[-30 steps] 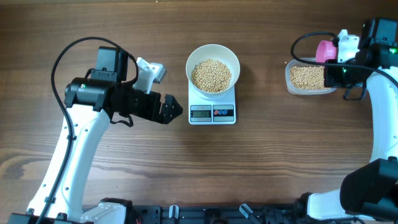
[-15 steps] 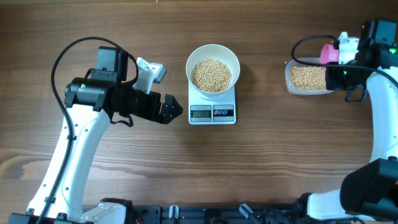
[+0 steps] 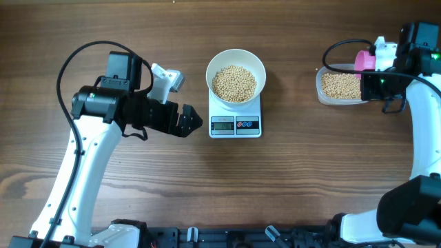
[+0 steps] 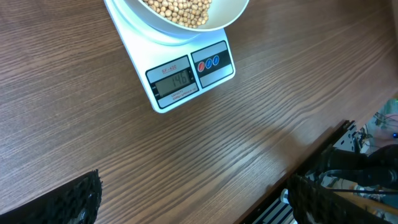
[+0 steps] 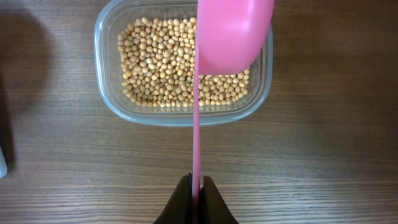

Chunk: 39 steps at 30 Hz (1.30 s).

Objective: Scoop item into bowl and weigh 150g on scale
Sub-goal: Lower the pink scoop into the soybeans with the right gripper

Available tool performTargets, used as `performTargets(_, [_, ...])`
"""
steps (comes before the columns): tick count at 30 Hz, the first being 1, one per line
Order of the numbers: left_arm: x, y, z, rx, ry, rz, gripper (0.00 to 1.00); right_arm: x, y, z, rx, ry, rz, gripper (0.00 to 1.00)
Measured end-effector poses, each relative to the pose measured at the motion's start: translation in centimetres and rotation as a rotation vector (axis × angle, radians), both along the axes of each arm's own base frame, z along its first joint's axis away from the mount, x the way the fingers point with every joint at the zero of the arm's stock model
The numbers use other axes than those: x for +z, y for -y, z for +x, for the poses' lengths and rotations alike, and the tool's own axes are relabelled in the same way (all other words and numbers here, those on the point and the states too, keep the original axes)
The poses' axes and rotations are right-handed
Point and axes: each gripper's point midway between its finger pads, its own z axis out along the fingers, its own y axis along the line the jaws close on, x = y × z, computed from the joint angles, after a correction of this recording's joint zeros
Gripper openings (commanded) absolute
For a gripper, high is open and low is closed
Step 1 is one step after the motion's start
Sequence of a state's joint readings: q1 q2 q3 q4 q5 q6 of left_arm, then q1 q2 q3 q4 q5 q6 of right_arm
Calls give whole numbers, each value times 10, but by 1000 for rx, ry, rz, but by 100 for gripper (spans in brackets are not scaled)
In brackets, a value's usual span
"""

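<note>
Pinching the thin handle of a pink scoop [image 5: 233, 34], the right end effector [image 5: 196, 190] has its fingers squeezed down to a narrow slit with only the handle between them. The scoop's rounded cup hangs over the far half of a clear tub [image 5: 106, 106], above the pale beans [image 5: 158, 68] lying in it; whether the cup touches them cannot be told. That tub sits on the counter [image 3: 296, 172] well apart from the scale [image 3: 235, 125], on the right arm's side. The left end effector [image 3: 191, 121] is spread wide and holds nothing, hovering just beside the scale on the left arm's side, with its two dark fingers apart at the lower corners of the wrist view. The white bowl [image 3: 236, 52] stands on the scale's platform, behind the grey display [image 4: 173, 83], which reads what looks like 146. More beans fill the bottom of the bowl in a round heap.
</note>
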<state>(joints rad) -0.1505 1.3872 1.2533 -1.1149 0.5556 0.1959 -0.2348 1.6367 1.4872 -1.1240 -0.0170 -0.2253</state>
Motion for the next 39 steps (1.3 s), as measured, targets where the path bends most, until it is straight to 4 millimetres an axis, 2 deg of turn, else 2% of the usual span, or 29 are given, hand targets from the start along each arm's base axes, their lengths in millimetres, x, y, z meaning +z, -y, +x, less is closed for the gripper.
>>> performTargets(12, [0, 0, 0, 0, 0, 0, 100, -35, -4, -7, -13, -136, 36, 4])
performTargets(26, [0, 0, 0, 0, 0, 0, 100, -36, 4, -6, -51, -135, -1, 4])
performTargets(39, [0, 0, 0, 0, 0, 0, 100, -36, -16, 2, -25, -122, -10, 4])
